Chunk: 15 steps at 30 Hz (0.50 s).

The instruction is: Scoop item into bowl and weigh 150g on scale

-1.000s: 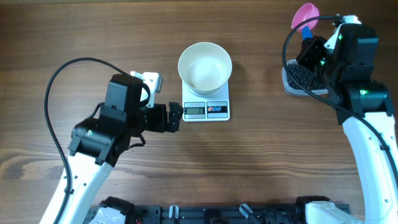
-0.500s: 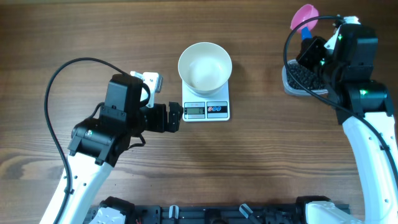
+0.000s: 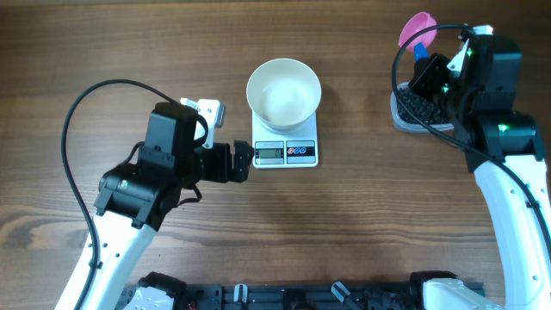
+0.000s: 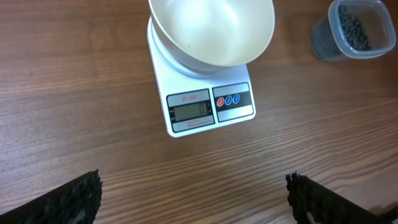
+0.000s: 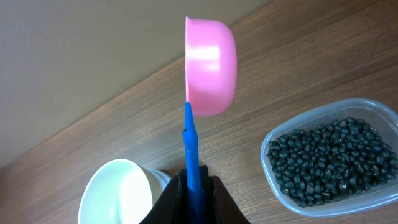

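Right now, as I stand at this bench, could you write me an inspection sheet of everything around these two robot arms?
Surface: brown wooden table, no spills seen.
Job's things: glossy white round bowl, empty, sits on small white digital scale; tiny black pellets lie in clear plastic tub.
Clutter: nothing seen.
Grippers: left gripper open, empty, facing the scale; right gripper shut on blue handle of pink plastic scoop.
Cables: black cable loops beside each arm.
Surroundings: plain beige area past the table edge.

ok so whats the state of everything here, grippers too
glossy white round bowl: empty, on scale
white rectangular digital scale: carrying bowl
clear plastic tub: lidless, holds black beans
blue-handled pink scoop: held by its handle
left gripper: open, empty
right gripper: shut on scoop handle
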Tool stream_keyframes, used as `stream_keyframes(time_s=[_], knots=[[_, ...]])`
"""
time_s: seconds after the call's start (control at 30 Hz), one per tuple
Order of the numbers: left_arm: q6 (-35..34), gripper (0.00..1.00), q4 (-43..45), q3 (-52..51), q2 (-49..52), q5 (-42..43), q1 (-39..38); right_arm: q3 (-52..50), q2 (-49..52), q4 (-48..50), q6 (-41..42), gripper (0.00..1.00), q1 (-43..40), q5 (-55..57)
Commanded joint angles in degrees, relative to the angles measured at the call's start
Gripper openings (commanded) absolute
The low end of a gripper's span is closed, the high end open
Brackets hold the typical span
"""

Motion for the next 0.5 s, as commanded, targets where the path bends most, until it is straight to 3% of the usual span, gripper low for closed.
stream_keyframes(time_s=[0.0,0.17,0.3,0.4,0.47], knots=[[1.14,1.0,1.36,0.79,-0.04,6.29,0.39,0.52,0.63,-1.16,-0.98,0.04,0.07,-1.09],[1.11,1.0,-11.3,10.75,1.88,5.73,-0.28,0.52,0.63,-4.68,-4.72,0.04,0.07,-1.03],[0.15,1.0,-19.02,19.23,7.5,1.16,-5.68,0.52,0.63,-4.96,-4.96,0.04,0.07,-1.07],[-5.33,1.0,-18.53,21.68,12.11,-5.46,-9.97,0.52,0.63,-5.84,-5.7,0.04,0.07,-1.09],[-5.38,1.0,-15.08,21.68,14.36,-5.55,-11.63,0.52,0.63,-7.13,-5.68,0.04,0.07,-1.09]])
